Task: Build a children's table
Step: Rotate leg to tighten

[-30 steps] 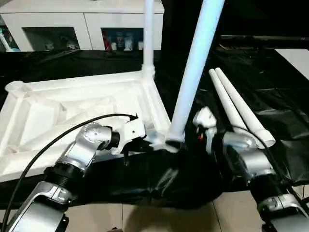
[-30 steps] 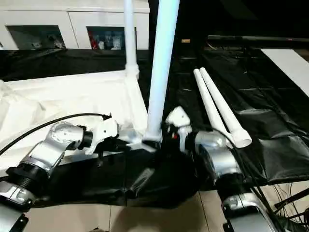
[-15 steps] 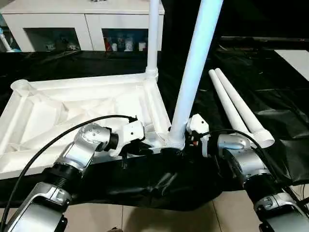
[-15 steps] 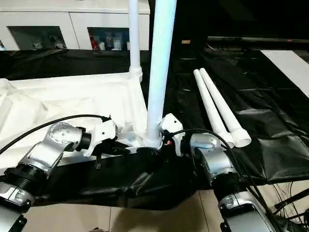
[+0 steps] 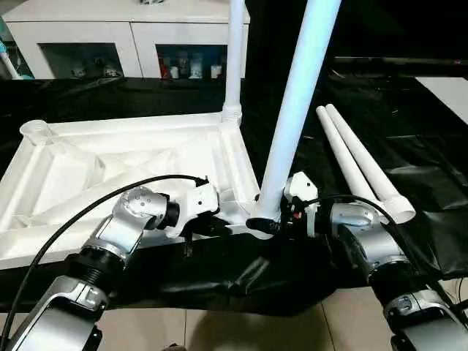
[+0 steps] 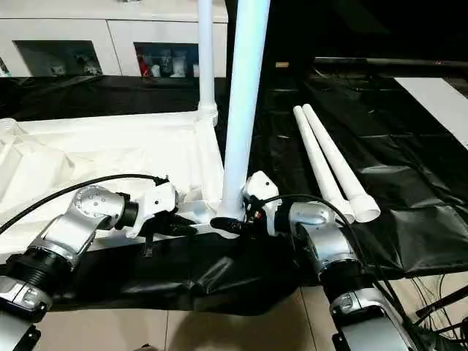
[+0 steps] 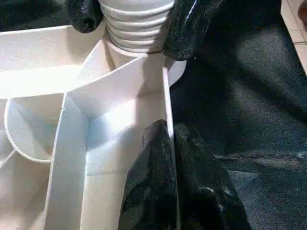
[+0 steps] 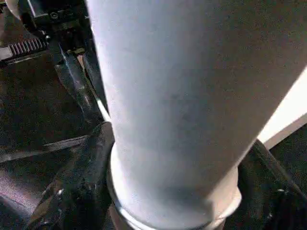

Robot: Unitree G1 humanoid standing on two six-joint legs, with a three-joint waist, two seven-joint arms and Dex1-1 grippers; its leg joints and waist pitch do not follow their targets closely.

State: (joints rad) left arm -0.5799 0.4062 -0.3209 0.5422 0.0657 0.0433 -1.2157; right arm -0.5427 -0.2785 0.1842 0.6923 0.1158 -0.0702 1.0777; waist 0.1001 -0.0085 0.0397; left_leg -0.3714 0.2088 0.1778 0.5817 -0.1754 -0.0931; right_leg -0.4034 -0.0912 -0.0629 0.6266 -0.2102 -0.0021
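Observation:
The children's table top (image 5: 110,168) lies upside down on a black sheet, ribbed underside up. One white leg (image 5: 234,58) stands in its far right corner socket. A second leg (image 5: 292,110) stands at the near right corner, leaning slightly right. My right gripper (image 5: 267,225) is shut on the ribbed base of that leg, with black fingers (image 7: 192,24) on both sides of it. My left gripper (image 5: 201,227) is shut on the top's thin rim wall (image 7: 165,96) just beside that corner. Two loose legs (image 5: 358,164) lie side by side on the sheet to the right.
A white cabinet (image 5: 131,36) with glass doors stands behind the work. The black sheet (image 5: 409,146) covers the work table, wrinkled at its near edge, with bare tiles (image 5: 256,329) in front. An open corner socket (image 5: 36,131) shows at the top's far left.
My right gripper has moved in from the right to the near leg's base and closed around it. The left gripper has kept its hold on the rim.

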